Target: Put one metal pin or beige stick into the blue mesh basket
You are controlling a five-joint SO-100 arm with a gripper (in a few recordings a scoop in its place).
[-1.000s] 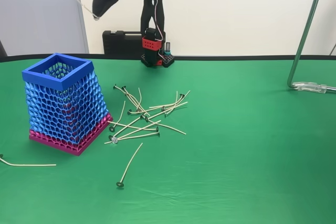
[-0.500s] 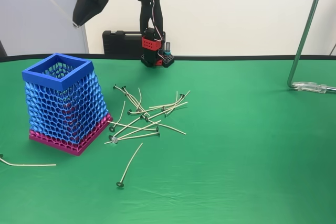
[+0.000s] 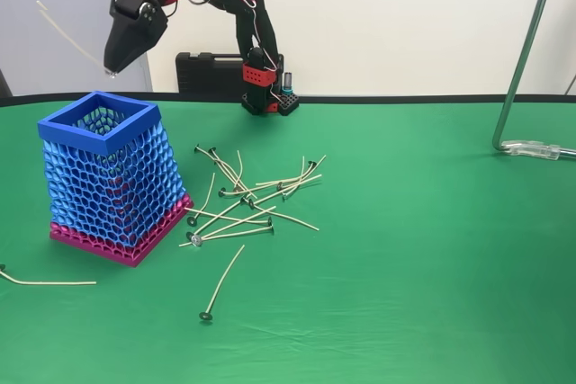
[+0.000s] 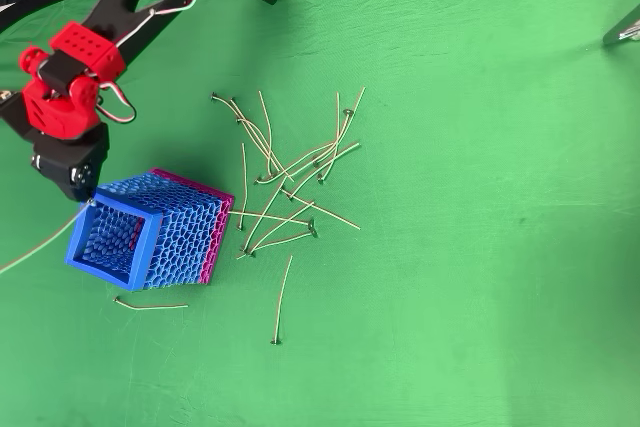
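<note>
The blue mesh basket stands tilted at the left of the green table, open end up, with a magenta base band. My gripper hangs pointing down just above the basket's far rim corner, shut on one thin beige stick. That stick slants up and away to the left from the fingertips, outside the basket. A loose pile of several similar sticks lies to the right of the basket.
A single stick lies in front of the pile and another stick lies in front of the basket. A black case and the arm's base are at the back. A metal stand rises at the right.
My gripper has swung left and lower with the stick, from beside the arm's upper link to just over the basket's far rim. Nothing on the table has moved.
</note>
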